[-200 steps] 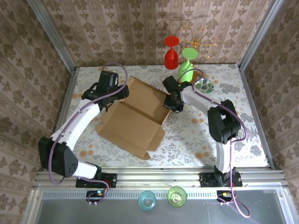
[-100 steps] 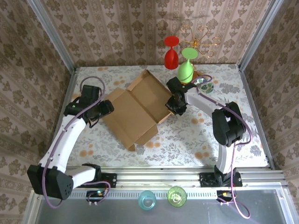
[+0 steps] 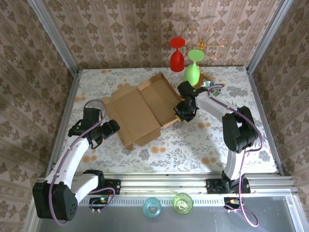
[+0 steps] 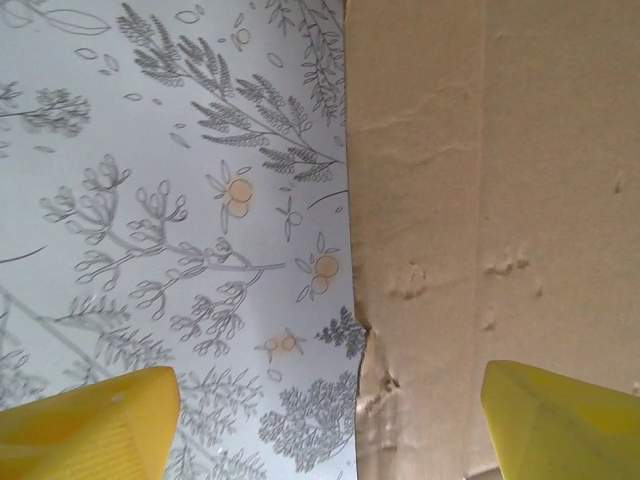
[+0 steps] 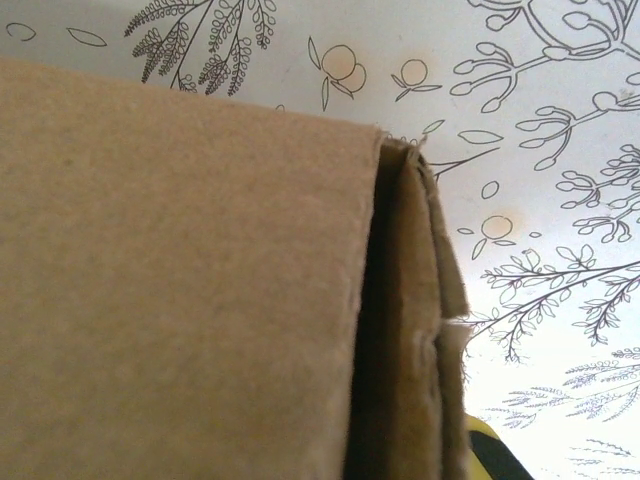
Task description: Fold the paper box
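Left fingers now back beside the paper box, wide apart, empty.

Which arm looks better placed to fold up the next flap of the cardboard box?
Probably left: the right gripper sits at the paper box's raised side wall, while the left gripper hangs open beside a flat edge.

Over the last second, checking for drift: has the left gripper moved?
Yes. The left gripper pulled back toward the near rail, farther from the red glass.
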`<state>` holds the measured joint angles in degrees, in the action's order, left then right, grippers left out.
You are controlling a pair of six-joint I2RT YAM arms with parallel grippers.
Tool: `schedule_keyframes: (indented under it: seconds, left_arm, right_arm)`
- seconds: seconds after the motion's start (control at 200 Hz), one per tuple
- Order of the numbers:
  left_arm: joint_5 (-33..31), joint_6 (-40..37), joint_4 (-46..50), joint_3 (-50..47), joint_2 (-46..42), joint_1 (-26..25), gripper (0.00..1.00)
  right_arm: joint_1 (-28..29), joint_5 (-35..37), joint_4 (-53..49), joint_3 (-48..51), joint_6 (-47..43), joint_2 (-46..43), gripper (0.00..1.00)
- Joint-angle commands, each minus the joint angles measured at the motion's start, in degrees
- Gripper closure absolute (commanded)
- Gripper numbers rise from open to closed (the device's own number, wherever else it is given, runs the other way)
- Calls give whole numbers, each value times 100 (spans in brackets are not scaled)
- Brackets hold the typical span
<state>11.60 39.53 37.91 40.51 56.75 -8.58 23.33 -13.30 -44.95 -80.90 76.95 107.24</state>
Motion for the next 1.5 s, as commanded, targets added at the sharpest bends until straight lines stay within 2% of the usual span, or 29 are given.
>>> schedule_keyframes:
  seconds: [0.0,0.185,0.32,0.485,0.555,0.585,0.655,0.815,0.96,0.98,1.01,1.215,1.415,1.495]
  left_arm:
    - [387,250,-1095,-295,-87,41,21]
    - [393,379,-1759,-613,17,67,23]
    - [528,629,-2451,-768,146,75,33]
    - [538,662,-2470,-742,179,41,66]
    - [370,555,-2205,-640,83,23,93]
    - [264,488,-2028,-548,66,10,100]
    - [75,229,-1546,-237,141,5,100]
    - [-350,-520,-295,798,602,-69,100]
    - [-586,-1242,638,1858,1145,-134,100]
    - [-598,-1386,763,2030,1251,-142,100]
    - [-598,-1596,1001,2284,1401,-178,100]
    - [-1094,-2923,2015,3696,2268,-513,100]
    - [-1756,-3941,2214,4518,2784,-965,100]
    - [-2134,-4479,2176,4786,2954,-1262,100]
  right_arm:
    - [-26,-389,98,-2,74,-59,100]
    - [-48,-609,270,84,119,-44,100]
    - [-37,-647,288,84,114,-3,100]
    - [-30,-614,289,177,119,29,100]
    - [-14,-604,337,247,143,12,100]
    - [-17,-620,383,290,151,3,100]
    - [-2,-674,467,339,165,21,98]
    - [133,-703,325,191,-119,28,61]
    - [282,-540,127,175,-551,-329,41]
    - [310,-490,111,189,-644,-420,34]
    - [352,-405,102,211,-796,-564,31]
    - [500,218,372,597,-2001,-1664,28]
    - [489,494,1105,789,-3955,-2116,43]
    - [480,483,1824,1035,-4709,-2266,49]
